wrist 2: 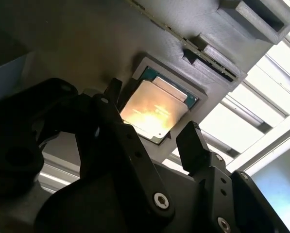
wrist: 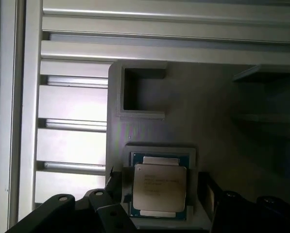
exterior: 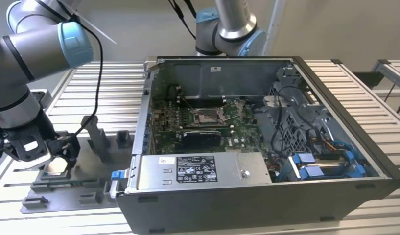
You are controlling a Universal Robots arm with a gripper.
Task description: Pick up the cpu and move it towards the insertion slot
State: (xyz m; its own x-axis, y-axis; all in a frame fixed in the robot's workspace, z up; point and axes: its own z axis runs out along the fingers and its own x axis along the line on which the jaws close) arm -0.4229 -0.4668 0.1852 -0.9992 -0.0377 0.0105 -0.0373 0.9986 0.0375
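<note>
in the second wrist view the claw (wrist 2: 151,108) stands wide over the cpu (wrist 2: 157,104), which lies flat in its grey holder (wrist 2: 205,94). judgement: set both fingers (wrist 2: 193,143) squarely on opposite edges, then close gently.

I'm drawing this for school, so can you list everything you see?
silvery square cpu chip with blue-green rim: one, in the fixture's pocket.
grey plastic fixture block: one, on the table, exterior view's left of the case.
open dark-grey metal computer case: one, mid-table.
green circuit board: one, inside the case.
silver-framed square insertion slot: one, on the board.
black rectangular recess: one, beside the slot.
silver labelled box: one, at the case's near wall.
blue plastic brackets: several, case's corner at exterior view's right.
silver slatted table: one, under everything.
grey robot arms with blue caps: two, one above the fixture, one behind the case.
black gripper: one, open, fingers either side of the cpu, not holding it.
</note>
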